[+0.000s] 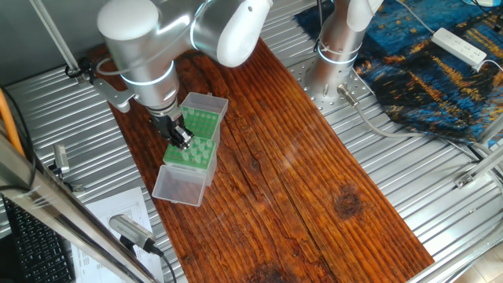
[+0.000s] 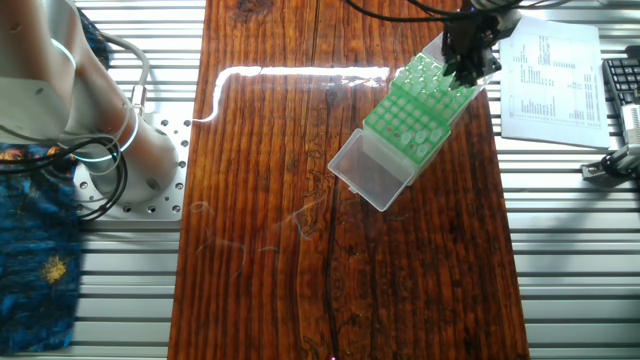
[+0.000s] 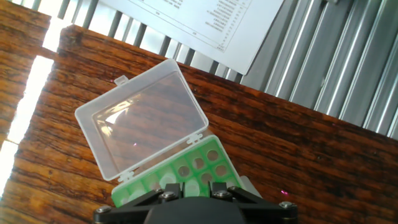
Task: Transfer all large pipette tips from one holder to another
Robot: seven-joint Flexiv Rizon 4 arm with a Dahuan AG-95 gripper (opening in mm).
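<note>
Large pipette tips [image 2: 428,135] are being hovered over in the green rack [image 1: 191,151] by the gripper [image 1: 182,138]; jaw state cannot be determined.

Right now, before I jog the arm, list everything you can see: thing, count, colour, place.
Tip racks: two, green, end to end at the wooden board's edge.
Clear lids: two, transparent, hinged open, one at each outer end.
Large pipette tips: count unclear, pale, in the rack under the gripper.
Wooden board: one, dark brown, on the ribbed metal table.
Printed sheet: one, white, beside the board.
Power strip: one, white, on the blue patterned cloth.
Gripper: one, black, low over the racks; fingers visible.
</note>
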